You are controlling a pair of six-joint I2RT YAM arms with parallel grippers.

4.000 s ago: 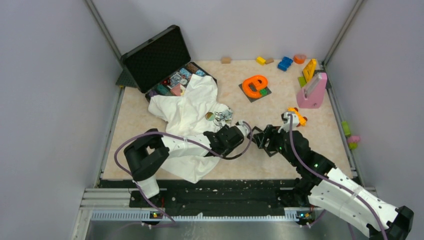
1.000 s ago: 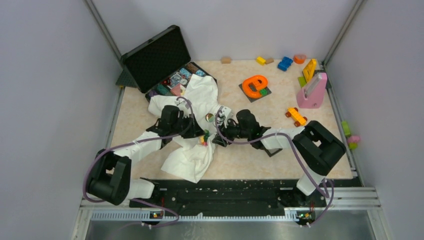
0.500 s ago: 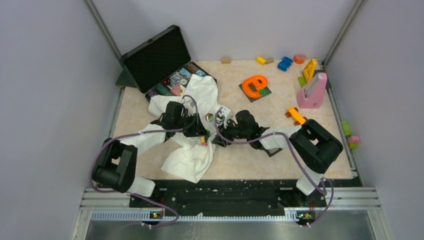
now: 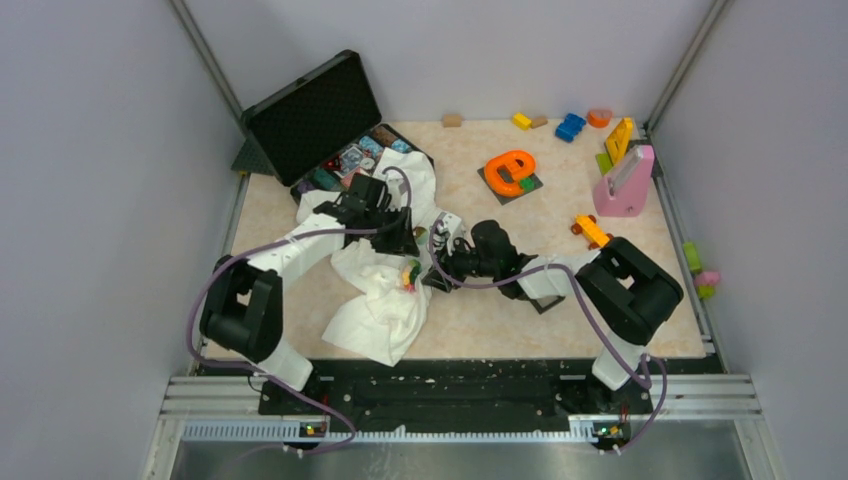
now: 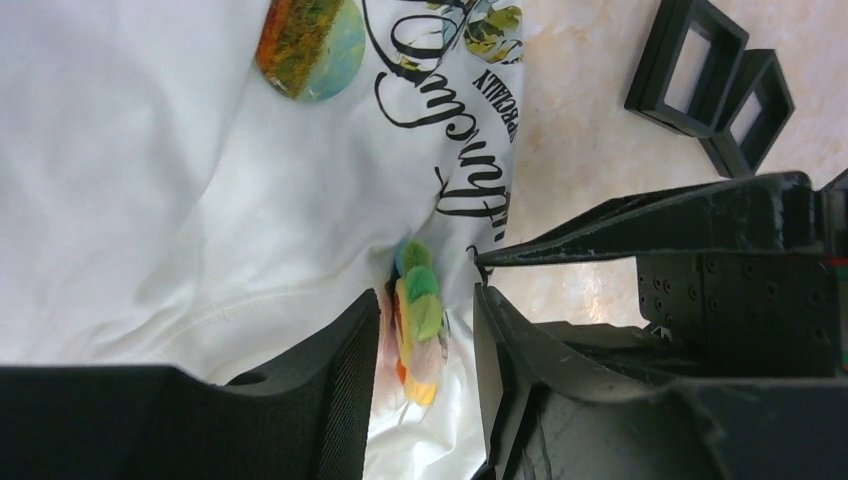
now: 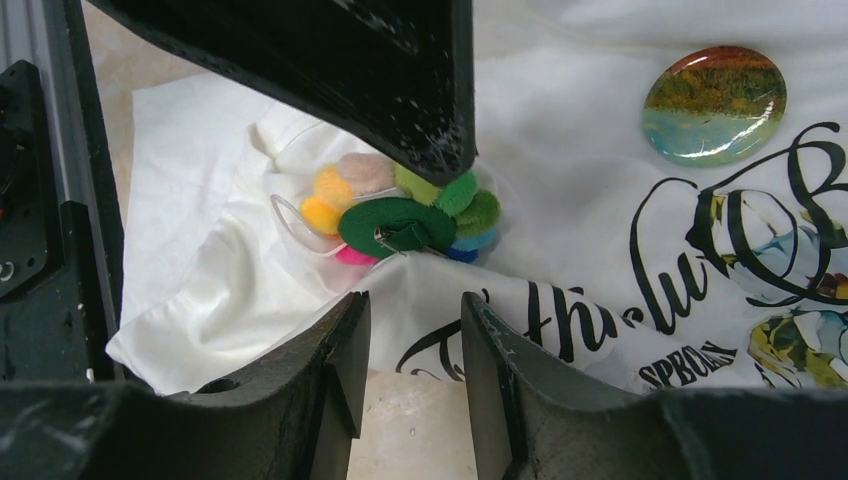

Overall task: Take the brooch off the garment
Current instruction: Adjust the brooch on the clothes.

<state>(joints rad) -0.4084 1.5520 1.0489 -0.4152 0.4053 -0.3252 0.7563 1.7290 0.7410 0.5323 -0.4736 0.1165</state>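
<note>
The garment (image 4: 375, 300) is a crumpled white T-shirt with dark script lettering, lying left of centre. The brooch (image 4: 409, 275) sits pinned on a raised fold of it. In the left wrist view the brooch (image 5: 418, 320) stands edge-on between the open fingers of my left gripper (image 5: 428, 325), with a gap on its right side. In the right wrist view the brooch (image 6: 400, 215) shows its green back and pin. My right gripper (image 6: 415, 325) is open just below it, fingertips at the lettered cloth edge. Both grippers (image 4: 408, 255) (image 4: 431, 272) meet at the brooch.
A round landscape badge (image 6: 715, 105) is also pinned on the shirt. An open black case (image 4: 315, 115) with small items stands at the back left. An orange letter shape (image 4: 510, 170), a pink holder (image 4: 625, 185), an orange toy car (image 4: 592, 232) and coloured blocks (image 4: 570, 125) lie right.
My left arm has swung farther back over the shirt and now reaches the brooch from behind. My right gripper, near the toy car four seconds ago, has stayed at the brooch for the last second.
</note>
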